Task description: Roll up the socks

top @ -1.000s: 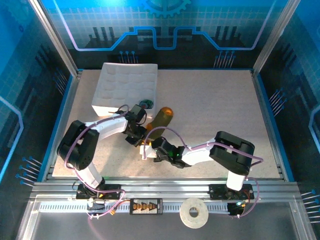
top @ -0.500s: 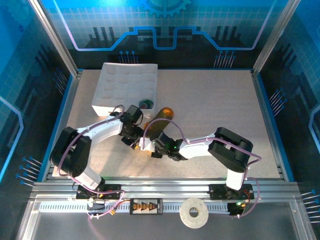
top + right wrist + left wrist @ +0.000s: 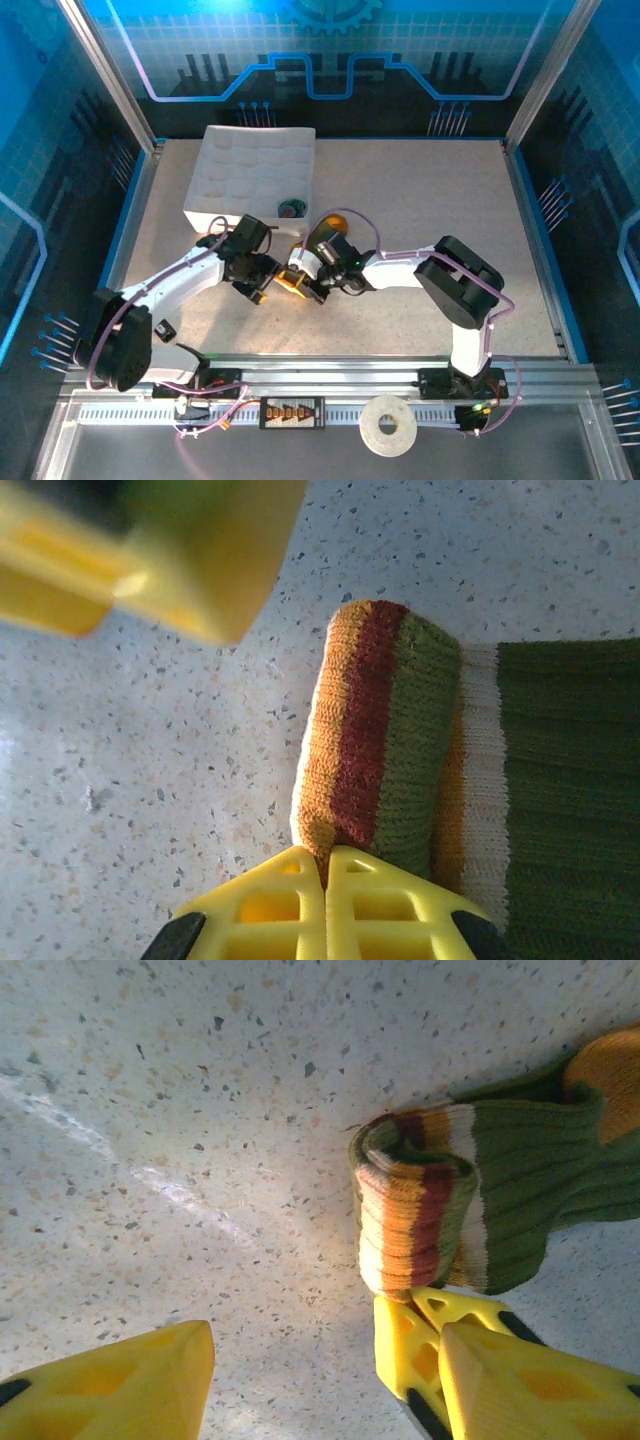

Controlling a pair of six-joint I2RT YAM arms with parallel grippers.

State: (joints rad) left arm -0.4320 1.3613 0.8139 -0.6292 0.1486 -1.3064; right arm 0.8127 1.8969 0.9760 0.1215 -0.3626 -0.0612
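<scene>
Two yellow fingers of the right gripper [image 3: 325, 865] are pressed together on the rolled striped cuff of the olive-green knit sock [image 3: 560, 780], which lies on the speckled grey counter [image 3: 200, 1110]. At the cuff's 9 o'clock the left gripper [image 3: 328, 1328] has its jaws spread wide, holding nothing.

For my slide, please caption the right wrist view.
Right pincer shut on the rolled striped cuff of an olive-green knit sock.
</scene>
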